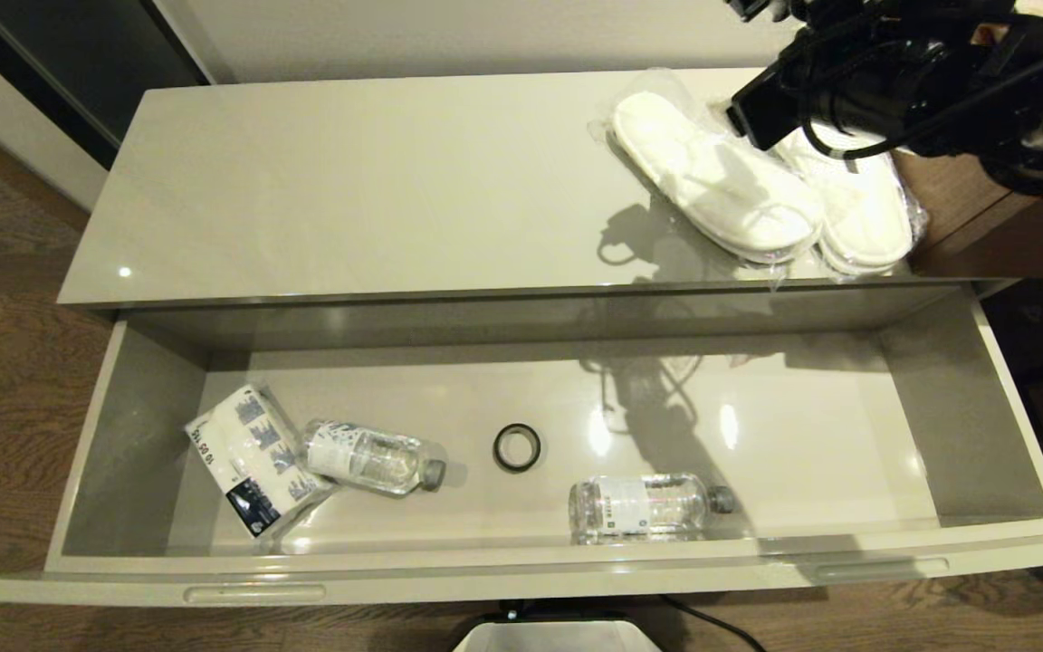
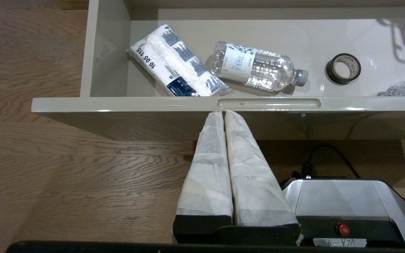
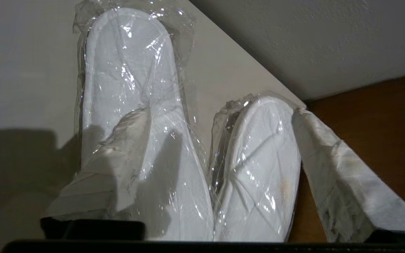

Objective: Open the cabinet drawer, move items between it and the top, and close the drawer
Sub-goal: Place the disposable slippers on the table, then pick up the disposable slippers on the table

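The drawer [image 1: 567, 570] stands pulled open below the top [image 1: 349, 181]. Inside lie a tissue pack [image 1: 254, 457], two bottles [image 1: 372, 457] [image 1: 648, 507] on their sides and a tape roll [image 1: 517, 446]. Two bagged slippers [image 1: 721, 177] [image 1: 856, 204] lie side by side on the top's right end. The right gripper [image 3: 220, 112] hangs over them, fingers spread, holding nothing. The left gripper [image 2: 222, 114], fingers pressed together, sits parked before the drawer front.

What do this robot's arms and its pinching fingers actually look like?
The right arm is black and bulky, built from rounded segments with black cables looping along it. Both grippers have long tapering fingers wrapped in white cloth-like tape on black bases: the left gripper in its wrist view, the right gripper in its own. The left arm itself is out of view.
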Available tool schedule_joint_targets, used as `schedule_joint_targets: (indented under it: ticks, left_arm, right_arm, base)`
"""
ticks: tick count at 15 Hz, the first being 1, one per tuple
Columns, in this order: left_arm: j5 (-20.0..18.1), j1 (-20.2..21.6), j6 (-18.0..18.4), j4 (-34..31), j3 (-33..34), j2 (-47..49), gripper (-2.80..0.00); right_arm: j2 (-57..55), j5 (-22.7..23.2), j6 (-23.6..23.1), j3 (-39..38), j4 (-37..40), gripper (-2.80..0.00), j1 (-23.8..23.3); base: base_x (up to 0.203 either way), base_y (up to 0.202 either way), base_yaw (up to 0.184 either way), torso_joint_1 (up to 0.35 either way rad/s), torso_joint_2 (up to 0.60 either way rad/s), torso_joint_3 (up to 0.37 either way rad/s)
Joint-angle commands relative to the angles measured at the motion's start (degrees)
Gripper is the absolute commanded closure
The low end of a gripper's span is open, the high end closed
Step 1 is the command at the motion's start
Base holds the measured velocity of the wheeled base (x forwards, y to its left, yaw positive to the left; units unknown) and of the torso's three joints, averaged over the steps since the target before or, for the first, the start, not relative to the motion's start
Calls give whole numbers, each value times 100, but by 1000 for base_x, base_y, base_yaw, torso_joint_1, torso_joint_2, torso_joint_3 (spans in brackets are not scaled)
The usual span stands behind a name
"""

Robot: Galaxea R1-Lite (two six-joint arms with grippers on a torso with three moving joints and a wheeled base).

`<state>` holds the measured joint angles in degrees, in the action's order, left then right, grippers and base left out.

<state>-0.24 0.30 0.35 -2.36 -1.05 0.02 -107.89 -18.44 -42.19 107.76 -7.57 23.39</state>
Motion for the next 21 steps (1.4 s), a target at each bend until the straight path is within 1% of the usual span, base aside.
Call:
schedule_joint_targets:
  ticks: [1, 2, 3, 5, 6, 7, 8, 9, 10, 11, 12, 13, 14, 17, 19, 20, 21]
  left_arm:
    - [-2, 5, 0, -1, -1, -2, 0]
    - [-2, 5, 0, -1, -1, -2, 0]
    - [-2, 5, 0, -1, -1, -2, 0]
    - [-2, 5, 0, 5, -1, -2, 0]
    - [-2, 5, 0, -1, -1, -2, 0]
    - [-2, 5, 0, 6, -1, -2, 0]
    - [-2, 5, 0, -1, -1, -2, 0]
    - [-2, 5, 0, -1, -1, -2, 0]
    - [-2, 5, 0, -1, -1, -2, 0]
    - [-2, 5, 0, 6, -1, -2, 0]
    - [-2, 5, 0, -1, -1, -2, 0]
    - [-2, 5, 0, -1, -1, -2, 0]
    - [-2, 5, 0, 0, -1, -2, 0]
    - [-2, 5, 0, -1, -1, -2, 0]
    - [-2, 5, 0, -1, -1, -2, 0]
    - [-2, 5, 0, -1, -1, -2, 0]
    - [-2, 5, 0, -1, -1, -2, 0]
  right_arm:
    - [790, -204, 34, -316, 493, 0, 78]
    - [1102, -316, 272, -525, 1235, 0, 182]
    - [1400, -379, 646, -687, 2259, 0, 304]
    - [1886, -433, 1428, -742, 4501, 0, 661]
    - [2071, -453, 2133, -683, 5537, 0, 976]
    - [2184, -478, 2967, -585, 6325, 0, 1323]
    - [2253, -571, 3694, -431, 7025, 0, 1652]
    - [2260, -724, 4338, -225, 7503, 0, 1848]
    - [2228, -840, 4856, -7, 7896, 0, 1943]
    - [2186, -959, 5242, 242, 8298, 0, 1977]
    - [2186, -1192, 5680, 331, 8550, 0, 1975]
    - [2258, -1571, 5989, 341, 8744, 0, 1912]
    - [2408, -1821, 6177, 348, 8982, 0, 1824]
    - [3207, -2330, 6346, 355, 9446, 0, 1774]
    - [3461, -3247, 6344, 363, 9512, 0, 1764]
    - [3573, -3440, 6304, 365, 9521, 0, 1765]
    - [3703, -3477, 6187, 353, 9523, 0, 1770]
  base:
    - [0, 0, 0, 0, 0, 0]
    - [0, 0, 0, 0, 0, 0]
    - [0, 0, 0, 0, 0, 0]
    - [0, 0, 0, 0, 0, 0]
    - [0, 0, 0, 0, 0, 0]
    - [0, 0, 0, 0, 0, 0]
    - [0, 0, 0, 0, 0, 0]
    - [0, 0, 0, 0, 0, 0]
    - [0, 0, 0, 0, 0, 0]
    - [0, 0, 0, 0, 0, 0]
    - [0, 0, 0, 0, 0, 0]
    - [0, 0, 0, 0, 0, 0]
    - [0, 0, 0, 0, 0, 0]
    - [0, 0, 0, 0, 0, 0]
    - [0, 0, 0, 0, 0, 0]
    - [0, 0, 0, 0, 0, 0]
    - [0, 0, 0, 0, 0, 0]
